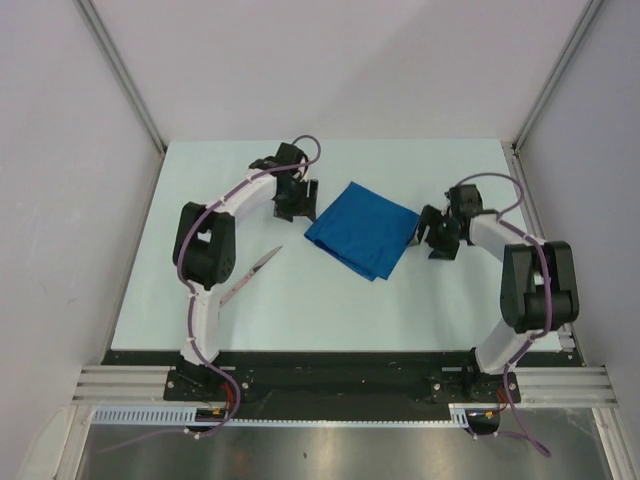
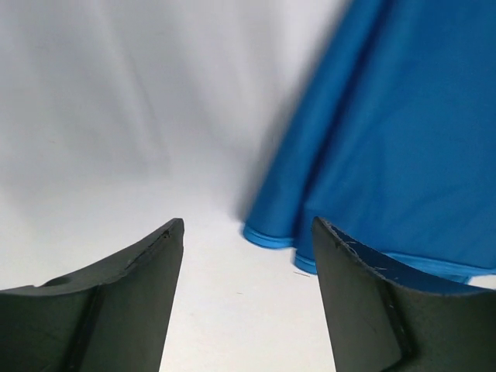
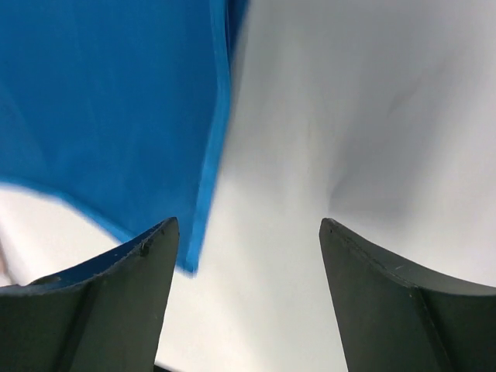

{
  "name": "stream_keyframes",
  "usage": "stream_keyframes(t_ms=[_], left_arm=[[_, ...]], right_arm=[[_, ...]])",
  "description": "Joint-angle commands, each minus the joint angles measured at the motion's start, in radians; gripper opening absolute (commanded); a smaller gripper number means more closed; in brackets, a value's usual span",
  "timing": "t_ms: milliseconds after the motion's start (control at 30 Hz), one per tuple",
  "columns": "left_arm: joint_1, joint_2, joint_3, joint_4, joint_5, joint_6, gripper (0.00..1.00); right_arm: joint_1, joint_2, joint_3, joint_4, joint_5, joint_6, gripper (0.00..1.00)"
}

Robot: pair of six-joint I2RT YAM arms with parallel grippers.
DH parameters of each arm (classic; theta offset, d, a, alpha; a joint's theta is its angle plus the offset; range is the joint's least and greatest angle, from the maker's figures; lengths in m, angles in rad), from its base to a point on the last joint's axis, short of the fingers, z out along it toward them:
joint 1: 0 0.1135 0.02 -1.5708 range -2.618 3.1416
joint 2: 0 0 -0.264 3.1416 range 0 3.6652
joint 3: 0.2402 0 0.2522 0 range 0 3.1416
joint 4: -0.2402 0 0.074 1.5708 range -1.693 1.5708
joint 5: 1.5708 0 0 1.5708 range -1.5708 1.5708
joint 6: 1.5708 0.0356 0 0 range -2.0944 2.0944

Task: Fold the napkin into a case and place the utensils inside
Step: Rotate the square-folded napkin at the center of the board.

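Note:
The royal-blue napkin (image 1: 362,230) lies folded into a slanted oblong in the middle of the white table. My left gripper (image 1: 297,200) is open and empty just left of its left corner; the left wrist view shows the cloth's folded edge (image 2: 387,139) just ahead of my right finger. My right gripper (image 1: 432,233) is open and empty just right of the napkin's right corner; the right wrist view shows the cloth (image 3: 108,108) ahead on the left. One silver utensil (image 1: 251,275) lies on the table beside the left arm.
The white table (image 1: 330,310) is bounded by grey walls at the left, right and back. A black rail with the arm bases (image 1: 340,375) runs along the near edge.

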Motion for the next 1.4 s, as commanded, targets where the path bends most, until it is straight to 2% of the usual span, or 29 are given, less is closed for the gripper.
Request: stream_keyframes(t_ms=[0,67,133,200,300,333,400,433,500,667,733,867,900,967,1067,1167,1267,1367], left_arm=[[0.043,0.059,0.061,0.01,0.092,0.011,0.7],[0.046,0.09,0.055,0.019,0.112,0.008,0.68],[0.047,0.107,0.042,0.02,0.149,0.002,0.59],[0.047,0.098,0.005,0.054,0.175,-0.023,0.55],[0.047,0.064,-0.08,0.106,0.2,-0.073,0.39],[0.046,0.053,-0.127,0.12,0.206,-0.092,0.31],[0.041,0.01,-0.187,0.178,0.229,-0.147,0.26],[0.038,-0.004,-0.242,0.192,0.23,-0.165,0.2],[0.026,-0.039,-0.31,0.247,0.255,-0.23,0.16],[-0.049,-0.238,-0.633,0.459,0.276,-0.424,0.03],[-0.104,-0.312,-0.756,0.54,0.275,-0.499,0.04],[-0.163,-0.395,-0.887,0.596,0.243,-0.56,0.09],[-0.166,-0.418,-0.914,0.594,0.223,-0.558,0.24],[-0.178,-0.494,-0.922,0.55,0.127,-0.518,0.47],[-0.212,-0.598,-0.902,0.444,-0.03,-0.488,0.58],[-0.259,-0.651,-0.865,0.39,-0.058,-0.512,0.62],[-0.298,-0.599,-0.783,0.347,0.026,-0.582,0.64],[-0.307,-0.53,-0.697,0.293,0.115,-0.684,0.62]], right_arm=[[0.029,-0.139,-0.186,0.135,-0.139,0.086,0.78],[0.045,-0.201,-0.245,0.146,-0.158,0.095,0.78],[0.051,-0.239,-0.273,0.14,-0.137,0.092,0.79],[0.048,-0.282,-0.302,0.132,-0.118,0.093,0.79],[0.049,-0.305,-0.316,0.117,-0.106,0.09,0.79],[0.048,-0.31,-0.322,0.118,-0.106,0.092,0.79],[0.049,-0.32,-0.335,0.123,-0.104,0.092,0.79],[0.048,-0.324,-0.336,0.121,-0.098,0.089,0.79],[0.048,-0.328,-0.339,0.112,-0.088,0.086,0.79],[0.048,-0.354,-0.352,0.091,-0.061,0.073,0.79],[0.048,-0.359,-0.359,0.084,-0.055,0.069,0.79],[0.049,-0.373,-0.37,0.064,-0.048,0.063,0.79],[0.051,-0.376,-0.371,0.06,-0.045,0.06,0.79],[0.052,-0.394,-0.378,0.04,-0.025,0.055,0.79],[0.049,-0.4,-0.372,0.006,0.009,0.056,0.79],[0.043,-0.38,-0.347,-0.031,0.055,0.07,0.79],[0.035,-0.353,-0.322,-0.051,0.078,0.082,0.79],[0.031,-0.337,-0.299,-0.057,0.09,0.089,0.79]])
